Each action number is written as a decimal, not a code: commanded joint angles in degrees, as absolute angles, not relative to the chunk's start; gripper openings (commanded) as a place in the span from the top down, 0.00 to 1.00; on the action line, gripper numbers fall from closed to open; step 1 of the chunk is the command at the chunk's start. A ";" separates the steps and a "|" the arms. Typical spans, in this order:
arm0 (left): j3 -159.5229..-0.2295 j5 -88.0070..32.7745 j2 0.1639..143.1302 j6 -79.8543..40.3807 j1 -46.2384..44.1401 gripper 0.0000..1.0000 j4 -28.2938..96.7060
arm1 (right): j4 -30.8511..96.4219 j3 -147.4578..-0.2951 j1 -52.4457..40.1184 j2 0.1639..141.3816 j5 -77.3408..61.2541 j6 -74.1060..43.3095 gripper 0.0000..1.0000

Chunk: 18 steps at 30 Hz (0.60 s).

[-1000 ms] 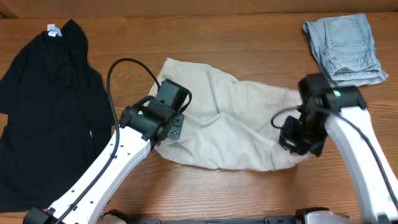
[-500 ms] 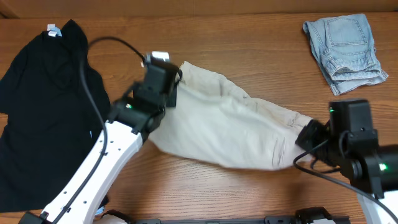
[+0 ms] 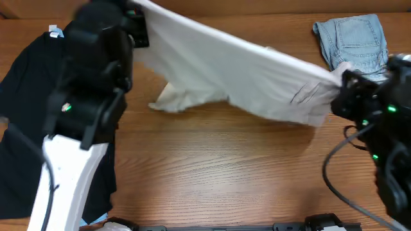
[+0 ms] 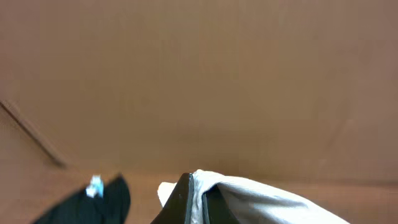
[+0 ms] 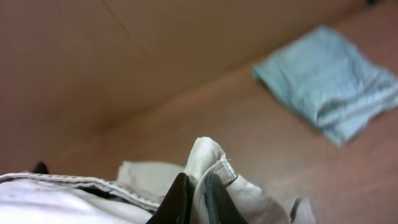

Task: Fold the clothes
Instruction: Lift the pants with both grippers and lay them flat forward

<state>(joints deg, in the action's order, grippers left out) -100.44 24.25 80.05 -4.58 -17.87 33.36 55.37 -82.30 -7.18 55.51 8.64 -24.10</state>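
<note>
Nearest me, the bare wood of the desk [image 3: 225, 173] lies in front of the beige shorts [image 3: 244, 70], which hang stretched in the air between the two arms. From overhead, one loose corner sags below their left end toward the desk; whether it touches I cannot tell. That view hides the grips, but the wrist cameras show them. The left claw [image 4: 198, 200] is pinched narrow on a pale edge at the shorts' left end. The right claw [image 5: 198, 194] is nipped tight on a bunched seam at their right end. Beyond that right end, the light-blue denim shorts [image 5: 329, 84] lie folded on the desk. Left of the beige shorts the black top [image 3: 26, 96] lies spread out, and its white tag [image 3: 54, 30] also shows in the left wrist view.
</note>
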 commanded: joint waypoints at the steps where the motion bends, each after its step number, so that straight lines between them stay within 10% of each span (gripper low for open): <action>1: -108.12 29.50 74.85 0.69 -16.32 0.96 33.21 | 58.22 -92.53 -6.63 54.43 14.50 -19.05 0.96; 18: -109.84 32.12 55.24 2.79 -16.32 0.96 41.19 | 81.62 -114.87 -6.63 54.43 7.40 -19.05 0.96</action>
<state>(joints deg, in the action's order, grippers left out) -107.31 21.56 58.59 2.11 -18.02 41.67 79.48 -111.18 -7.66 55.55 -0.30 -20.73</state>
